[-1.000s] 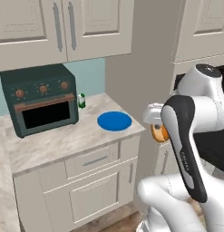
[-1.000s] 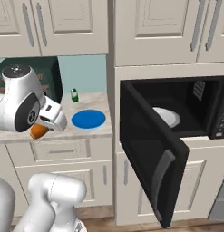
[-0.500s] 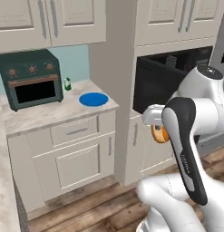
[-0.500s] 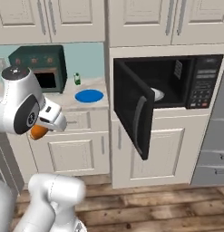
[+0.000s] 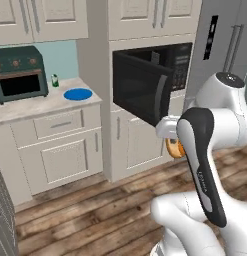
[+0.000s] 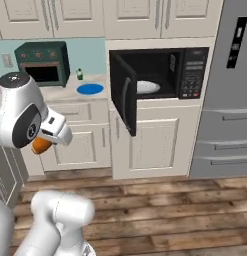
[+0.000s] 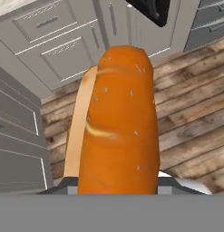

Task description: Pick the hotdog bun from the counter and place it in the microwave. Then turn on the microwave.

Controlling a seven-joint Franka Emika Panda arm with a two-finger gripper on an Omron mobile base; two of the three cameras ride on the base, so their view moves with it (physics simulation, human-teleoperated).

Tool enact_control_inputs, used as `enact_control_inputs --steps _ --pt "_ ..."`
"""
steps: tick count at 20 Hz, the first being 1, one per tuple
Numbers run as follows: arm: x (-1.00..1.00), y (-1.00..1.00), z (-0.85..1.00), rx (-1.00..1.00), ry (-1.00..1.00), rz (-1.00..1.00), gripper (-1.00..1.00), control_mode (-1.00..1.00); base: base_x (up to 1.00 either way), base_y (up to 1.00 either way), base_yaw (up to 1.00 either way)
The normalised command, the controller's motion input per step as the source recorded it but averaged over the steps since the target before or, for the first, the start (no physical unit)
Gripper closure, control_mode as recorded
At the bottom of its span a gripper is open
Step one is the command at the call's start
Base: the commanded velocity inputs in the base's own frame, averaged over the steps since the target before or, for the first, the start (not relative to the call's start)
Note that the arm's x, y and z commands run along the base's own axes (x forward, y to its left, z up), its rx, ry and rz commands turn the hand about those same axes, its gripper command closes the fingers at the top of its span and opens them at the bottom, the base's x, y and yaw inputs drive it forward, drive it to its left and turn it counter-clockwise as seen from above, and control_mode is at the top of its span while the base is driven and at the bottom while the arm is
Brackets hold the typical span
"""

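Bun: the oblong orange-tan hotdog bun [image 7: 118,122] sits clamped in our fingers, carried low beside the arm, well apart from the beige marbled stone counter [image 5: 40,106].
Fingers: closed on the bun, judged from the hand view; the tips themselves are hidden under it.
Microwave: the large black built-in microwave [image 6: 187,72] stands with its dark glass door [image 6: 122,97] swung open, a white round plate [image 6: 147,87] inside.
Step in hand: carrying the bun to the cavity; we should raise it above the sill, enter clear of the door edge, and release over the plate.
Hard to make out: in both base views the bun shows as a small orange patch behind the arm; the button legends are too small to read.
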Motion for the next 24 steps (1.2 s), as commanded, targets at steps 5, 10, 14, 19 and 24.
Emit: enact_control_inputs --steps 5,10,14,19,24 --pt "0.00 0.00 0.00 0.00 0.00 0.00 1.00 1.00 -0.25 -1.00 0.03" --pt "0.00 0.00 0.00 0.00 0.00 0.00 1.00 1.00 0.03 -1.00 0.05" --pt "0.00 0.00 0.00 0.00 0.00 0.00 1.00 1.00 0.47 -0.99 0.13" --pt "0.00 0.00 0.00 0.00 0.00 0.00 1.00 1.00 0.66 -0.78 0.25" --pt "0.00 0.00 0.00 0.00 0.00 0.00 1.00 1.00 0.81 -0.42 0.39"
